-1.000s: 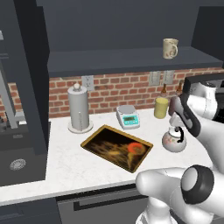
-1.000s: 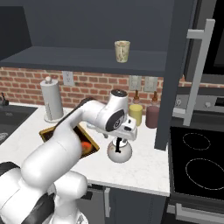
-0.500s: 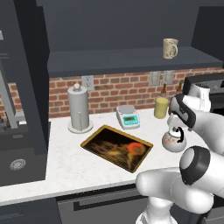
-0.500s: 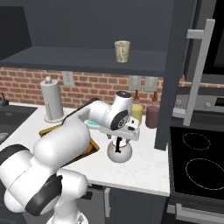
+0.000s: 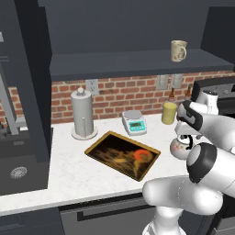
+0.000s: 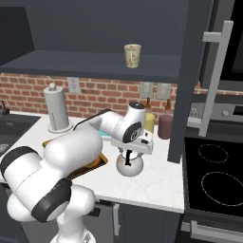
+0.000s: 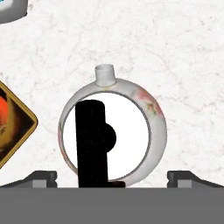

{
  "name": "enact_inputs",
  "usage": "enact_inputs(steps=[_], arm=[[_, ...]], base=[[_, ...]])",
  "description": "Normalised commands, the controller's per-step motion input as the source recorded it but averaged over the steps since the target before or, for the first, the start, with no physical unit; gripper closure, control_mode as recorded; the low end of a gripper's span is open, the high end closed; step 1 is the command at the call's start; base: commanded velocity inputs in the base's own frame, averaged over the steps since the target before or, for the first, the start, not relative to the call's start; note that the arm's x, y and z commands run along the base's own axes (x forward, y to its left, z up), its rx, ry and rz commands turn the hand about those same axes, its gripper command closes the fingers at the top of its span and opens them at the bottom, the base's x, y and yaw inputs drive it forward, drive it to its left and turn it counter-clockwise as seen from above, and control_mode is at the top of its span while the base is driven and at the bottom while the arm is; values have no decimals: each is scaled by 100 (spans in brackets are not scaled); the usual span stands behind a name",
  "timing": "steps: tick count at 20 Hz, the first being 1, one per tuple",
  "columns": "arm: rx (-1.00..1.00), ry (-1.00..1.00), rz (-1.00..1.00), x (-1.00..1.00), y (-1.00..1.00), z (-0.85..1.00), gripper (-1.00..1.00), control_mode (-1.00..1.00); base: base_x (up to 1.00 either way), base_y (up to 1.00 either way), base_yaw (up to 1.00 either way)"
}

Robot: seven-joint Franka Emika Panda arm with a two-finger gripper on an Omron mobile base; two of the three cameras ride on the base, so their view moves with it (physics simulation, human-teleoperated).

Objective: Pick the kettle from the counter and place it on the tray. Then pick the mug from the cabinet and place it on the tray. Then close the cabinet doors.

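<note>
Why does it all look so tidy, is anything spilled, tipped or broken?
Nothing stands out. The squat white kettle stands upright on the white marble counter, the patterned golden-rimmed tray lies flat, and the cream mug sits upright on the cabinet shelf.

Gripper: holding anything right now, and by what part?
Nothing held. The gripper is open, poised over the kettle, fingertips either side of its black handle, not closed on it.

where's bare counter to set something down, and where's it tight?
Free: the counter front strip between the tray and the front edge, and the patch left of the tray below the paper-towel roll. Tight: the right end, where the open claw hangs over the kettle, with jars behind.
</note>
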Motion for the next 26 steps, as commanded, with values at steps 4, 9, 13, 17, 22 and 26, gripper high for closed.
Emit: enact_inputs(steps=[4, 9, 13, 17, 22, 26], arm=[[0, 0, 1, -1, 0, -9, -100, -100], [0, 0, 1, -4, 3, -10, 100, -100], [0, 0, 1, 0, 3, -6, 100, -100], [0, -2, 1, -7, 5, -1, 100, -100], [0, -5, 0, -33, 24, 9, 100, -100], [0, -11, 2, -36, 50, 44, 100, -100]], base=[[0, 0, 0], [0, 0, 0], [0, 0, 0], [0, 0, 0], [0, 0, 0], [0, 0, 0]])
